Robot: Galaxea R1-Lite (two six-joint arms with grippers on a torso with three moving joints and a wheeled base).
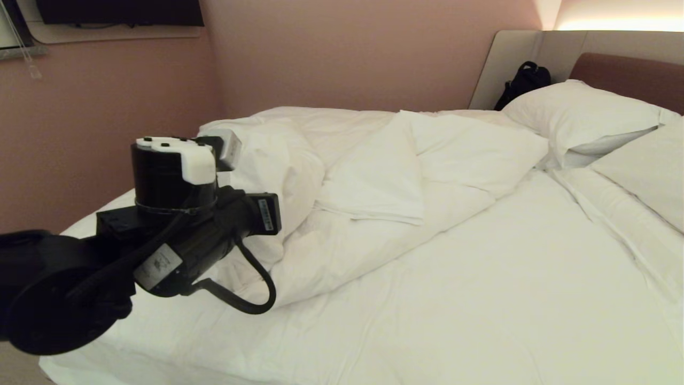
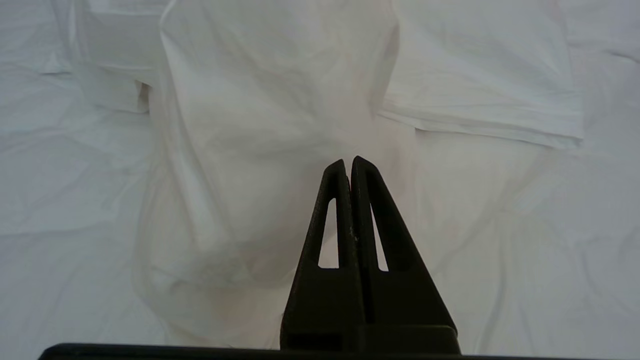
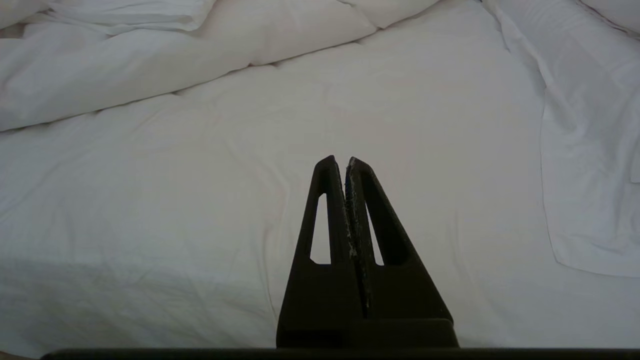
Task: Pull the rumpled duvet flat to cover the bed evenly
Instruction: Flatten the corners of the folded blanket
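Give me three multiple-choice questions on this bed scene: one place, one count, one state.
1. Where is the black bag?
A. against the headboard
B. on the floor
C. on top of the duvet

2. How many robot arms show in the head view?
A. none
B. one
C. two

3. How does the duvet lie?
A. spread flat
B. rumpled and folded over
C. rolled into a tube

Answers:
1. A, the bag leans on the headboard's pale panel.
2. B, only the left arm reaches in.
3. B, a corner is flipped back over bunched folds.
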